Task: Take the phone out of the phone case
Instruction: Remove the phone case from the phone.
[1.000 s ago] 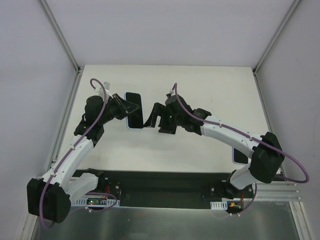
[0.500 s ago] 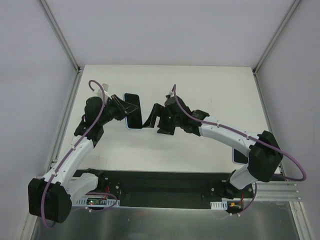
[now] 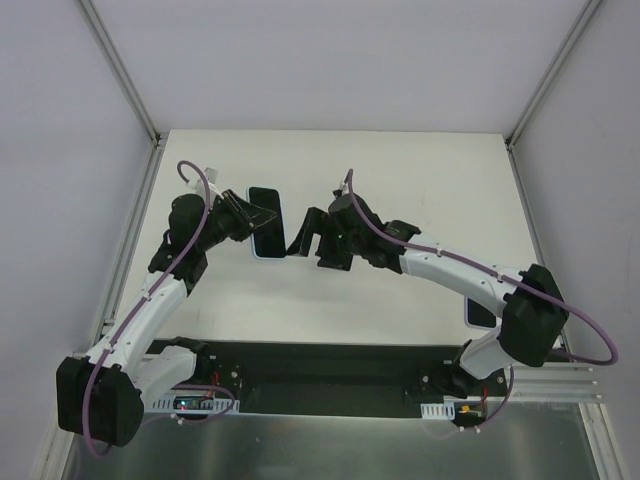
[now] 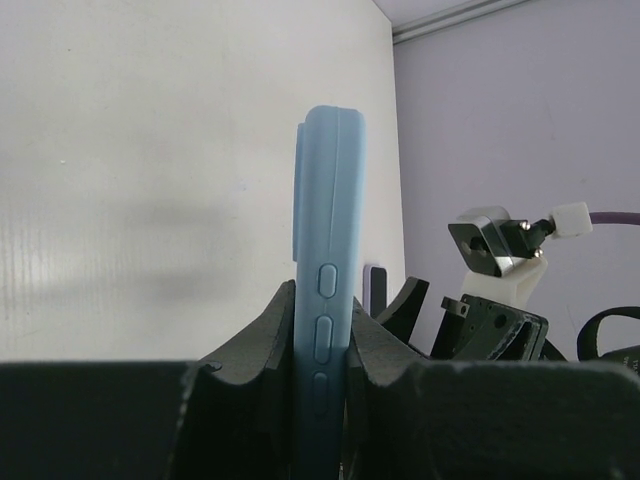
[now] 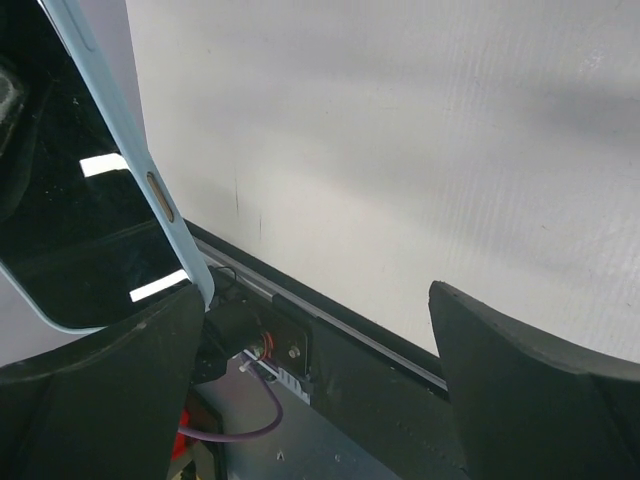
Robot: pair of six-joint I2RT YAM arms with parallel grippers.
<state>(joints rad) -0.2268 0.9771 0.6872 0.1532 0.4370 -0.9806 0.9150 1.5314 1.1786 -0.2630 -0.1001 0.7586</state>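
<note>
The phone (image 3: 268, 238), black screen up, sits in a light blue case (image 4: 328, 230) and is held off the table. My left gripper (image 3: 256, 216) is shut on it. In the left wrist view the case stands edge-on between the two pads, its side buttons showing. My right gripper (image 3: 305, 236) is open just right of the phone. In the right wrist view the phone's screen (image 5: 70, 200) and blue rim (image 5: 150, 180) fill the upper left. The left finger (image 5: 110, 380) is against the phone's lower corner and the other finger (image 5: 530, 380) stands well apart.
A second flat dark slab with a light blue rim (image 3: 478, 312) lies on the white table (image 3: 400, 170) by the right arm's base. Grey walls close in the table on three sides. The black rail (image 3: 320, 375) with the arm bases runs along the near edge.
The right arm swayed slightly left and back beside the phone. The left gripper keeps the same hold on the cased phone.
</note>
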